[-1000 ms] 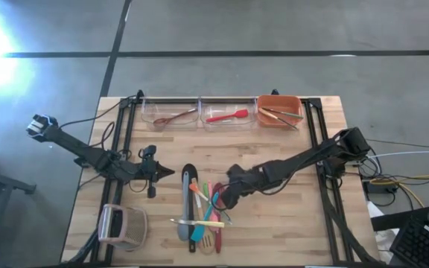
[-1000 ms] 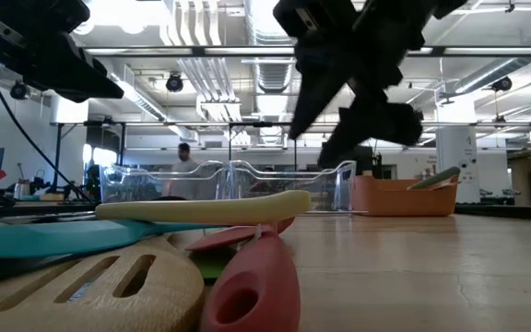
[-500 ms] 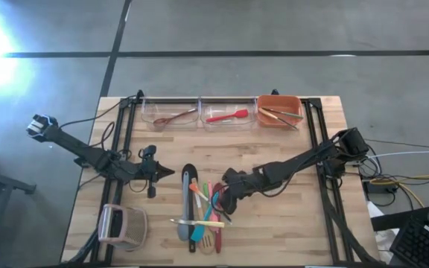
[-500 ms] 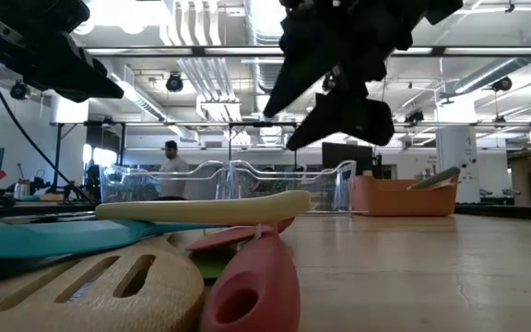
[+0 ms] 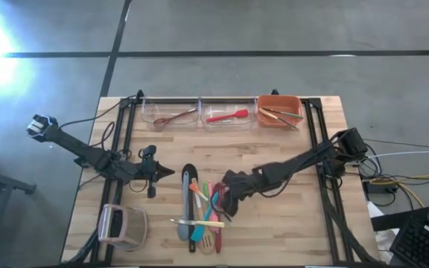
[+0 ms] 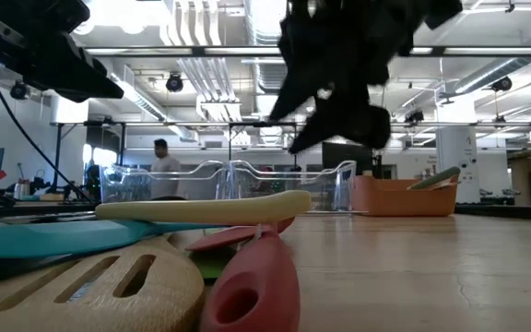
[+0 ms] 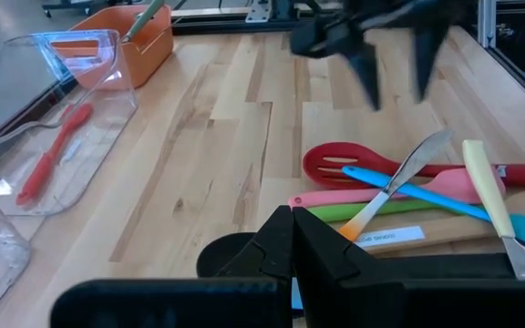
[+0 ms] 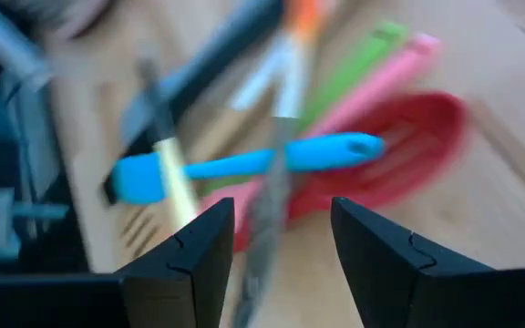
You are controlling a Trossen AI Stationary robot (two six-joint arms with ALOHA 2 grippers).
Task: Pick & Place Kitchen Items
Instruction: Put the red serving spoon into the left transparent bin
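Note:
A pile of slim utensils (image 5: 199, 212) lies on the wooden table, near the near edge: a red slotted spoon (image 7: 349, 165), a teal spatula (image 8: 244, 165), and pink, green, grey, black and wooden ones crossing each other. My right gripper (image 5: 226, 199) hovers open just above the pile's right side, fingers pointing down (image 7: 395, 68), with the red spoon (image 8: 399, 137) and teal spatula below its fingers. My left gripper (image 5: 167, 172) waits shut, left of the pile and above the table.
Two clear bins (image 5: 171, 114) (image 5: 228, 114) and an orange bin (image 5: 278, 110) line the far edge, each holding a utensil or more. A boxy pinkish-white handled object (image 5: 121, 225) sits at the near left. Bare wood lies right of the pile. A person walks in the room behind.
My right gripper has moved left and slightly toward the near edge, coming over the right side of the utensil pile, and has stayed open. The utensils have not moved. The person in the background has walked left.

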